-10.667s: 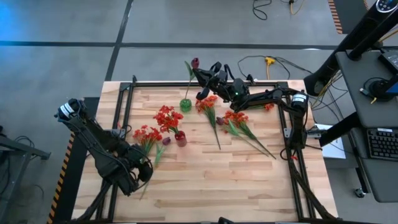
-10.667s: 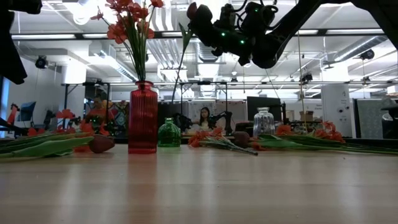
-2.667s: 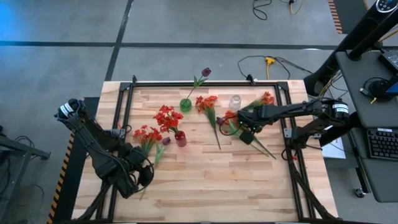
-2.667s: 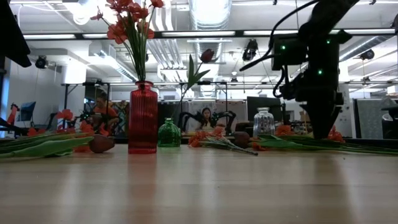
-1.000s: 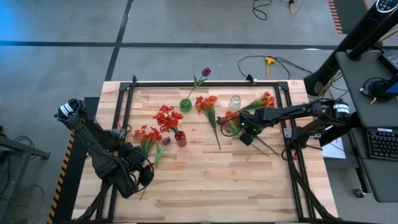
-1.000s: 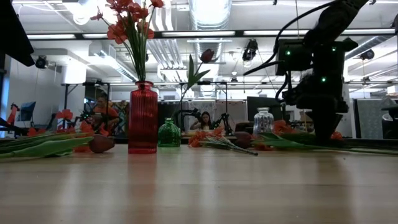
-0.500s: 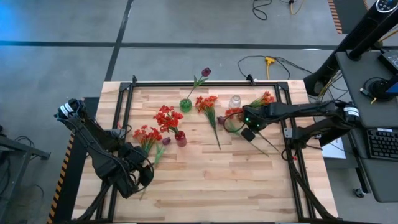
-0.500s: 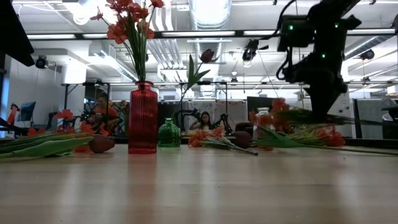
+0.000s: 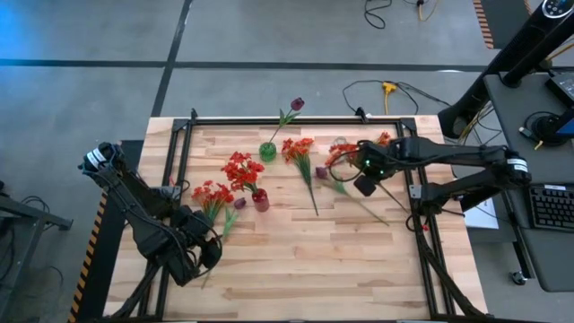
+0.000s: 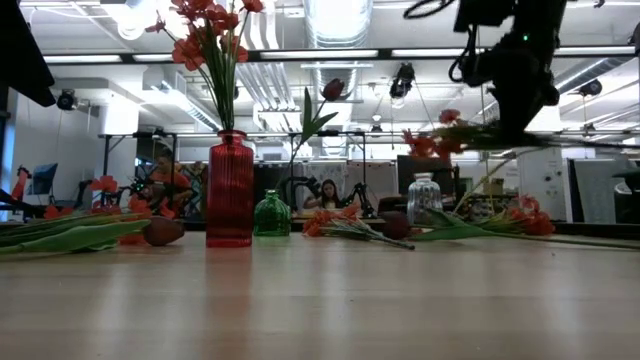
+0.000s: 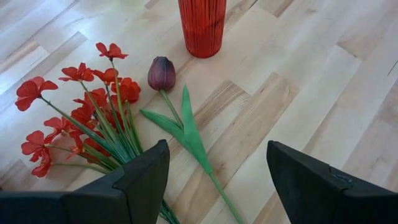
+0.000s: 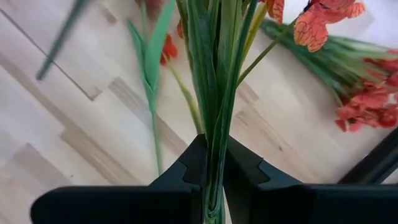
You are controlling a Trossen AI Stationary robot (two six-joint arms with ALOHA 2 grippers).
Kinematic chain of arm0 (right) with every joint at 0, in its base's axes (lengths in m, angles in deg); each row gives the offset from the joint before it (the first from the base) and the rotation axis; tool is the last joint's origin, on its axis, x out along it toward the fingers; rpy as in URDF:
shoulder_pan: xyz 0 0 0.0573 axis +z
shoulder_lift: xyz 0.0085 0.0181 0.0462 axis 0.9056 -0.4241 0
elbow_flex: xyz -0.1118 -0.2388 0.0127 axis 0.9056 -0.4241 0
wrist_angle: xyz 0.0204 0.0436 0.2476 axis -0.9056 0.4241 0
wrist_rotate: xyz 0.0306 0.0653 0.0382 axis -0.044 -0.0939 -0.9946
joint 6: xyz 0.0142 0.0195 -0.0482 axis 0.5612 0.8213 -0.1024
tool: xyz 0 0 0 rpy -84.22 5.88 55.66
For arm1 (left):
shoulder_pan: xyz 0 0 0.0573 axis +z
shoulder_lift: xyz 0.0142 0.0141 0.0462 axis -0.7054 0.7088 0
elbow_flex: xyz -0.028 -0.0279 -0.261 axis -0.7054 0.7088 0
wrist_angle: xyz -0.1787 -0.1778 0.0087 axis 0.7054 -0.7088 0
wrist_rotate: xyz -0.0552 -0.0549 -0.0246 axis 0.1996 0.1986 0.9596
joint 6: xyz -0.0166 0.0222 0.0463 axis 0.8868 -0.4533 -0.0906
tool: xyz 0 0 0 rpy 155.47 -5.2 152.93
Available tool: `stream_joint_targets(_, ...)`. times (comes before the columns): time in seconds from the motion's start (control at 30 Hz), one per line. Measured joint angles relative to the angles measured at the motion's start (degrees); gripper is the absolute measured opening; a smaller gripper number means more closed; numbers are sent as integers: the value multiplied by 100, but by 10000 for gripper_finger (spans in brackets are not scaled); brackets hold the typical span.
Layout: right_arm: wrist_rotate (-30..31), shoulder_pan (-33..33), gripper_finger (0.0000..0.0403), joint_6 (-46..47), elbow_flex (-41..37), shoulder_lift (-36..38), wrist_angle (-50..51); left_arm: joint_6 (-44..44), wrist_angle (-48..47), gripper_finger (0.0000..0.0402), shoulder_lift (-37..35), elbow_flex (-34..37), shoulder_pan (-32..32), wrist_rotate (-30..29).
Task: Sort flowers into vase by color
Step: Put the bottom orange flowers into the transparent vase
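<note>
Right arm reaches in from the table's right edge, forearm roughly level. Right gripper (image 9: pixel 365 170) is raised above the table, near the clear vase (image 9: pixel 339 146), clenched on an orange-red flower stem (image 12: pixel 214 118); blooms (image 10: pixel 432 140) hang in the air, stem about horizontal in the low view. Left arm folded at the near-left corner, left gripper (image 11: pixel 214 171) released and wide, raised over a purple tulip (image 11: pixel 161 73) and red flowers (image 11: pixel 81 118) lying beside the red vase (image 11: pixel 202 25).
</note>
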Motion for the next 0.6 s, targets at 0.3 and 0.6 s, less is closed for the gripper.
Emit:
stream_joint_targets(0.3, -6, 1, 29, -105, 926, 31, 610, -1, 2, 251, 0, 0, 1, 2)
stream_joint_targets(0.6, -17, 1, 29, -131, 1531, 20, 1059, 0, 2, 251, 0, 0, 1, 2)
